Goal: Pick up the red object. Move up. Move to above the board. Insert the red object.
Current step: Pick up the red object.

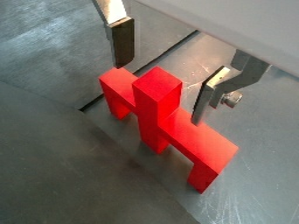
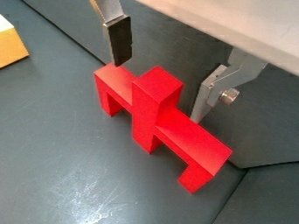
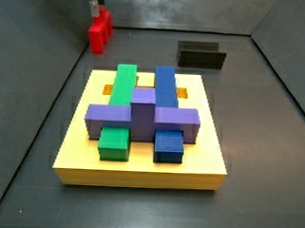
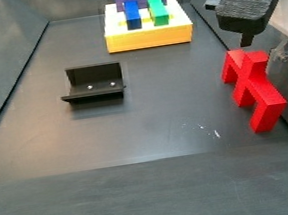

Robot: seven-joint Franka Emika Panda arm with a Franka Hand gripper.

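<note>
The red object (image 1: pixel 162 118) stands upright on the dark floor, its central stub pointing up; it shows in both wrist views (image 2: pixel 155 114). My gripper (image 1: pixel 162 90) is open just above it, one finger on each side of the stub, neither finger touching it. In a side view the red object (image 4: pixel 252 84) is near the right wall with the gripper (image 4: pixel 247 36) over its top. In a side view it sits far back (image 3: pixel 100 33) under the gripper (image 3: pixel 95 7). The yellow board (image 3: pixel 140 168) carries purple, green and blue blocks.
The board (image 4: pixel 131 41) lies well away from the red object, and a corner of it shows in a wrist view (image 2: pixel 10 48). The dark fixture (image 4: pixel 93 83) stands on the floor off to one side, and shows behind the board in a side view (image 3: pixel 201 55). Grey walls enclose the floor.
</note>
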